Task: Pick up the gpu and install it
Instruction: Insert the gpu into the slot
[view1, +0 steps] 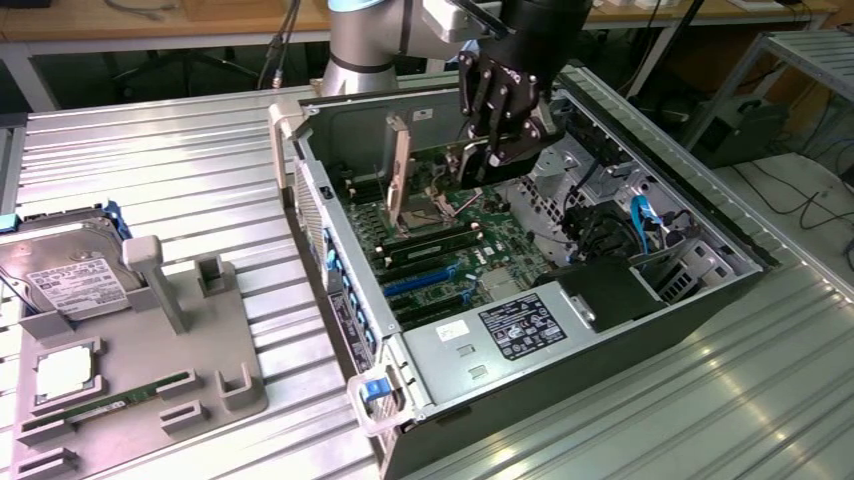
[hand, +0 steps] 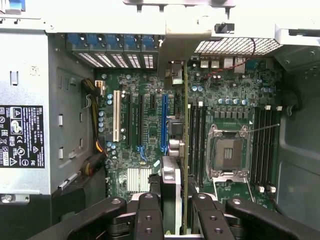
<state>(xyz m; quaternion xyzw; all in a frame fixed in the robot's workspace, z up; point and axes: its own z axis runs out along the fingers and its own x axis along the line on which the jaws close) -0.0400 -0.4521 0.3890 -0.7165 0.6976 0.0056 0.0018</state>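
The big open computer case (view1: 561, 410) is lying on its side on the ribbed metal table (view1: 160, 170), and the arm is hanging over its middle. Above the motherboard (hand: 145, 100) the gpu (hand: 186, 150) is standing edge-down. Its metal end bracket (view1: 398, 165) is facing the slotted rear wall, and its line is running between the blue slot (hand: 163, 125) and the CPU socket (hand: 227, 152).

The gripper (hand: 175, 200) is pinching it at a narrow set, fingers (hand: 149, 210) pressing the two flat faces at the end away from the bracket. I'm judging the card light and stiff but thin, with smooth faces that could slide and small parts that won't take a knock. Those flat faces near the upper edge are looking like the right place to grip, well clear of the contact edge.

The lower edge is hiding behind the card itself, so I'm not telling whether it is touching a slot or hovering just above. It seems to be lining up beside the blue slot, but I'm not calling that for certain. In the exterior view the gripper is covering the card's far end
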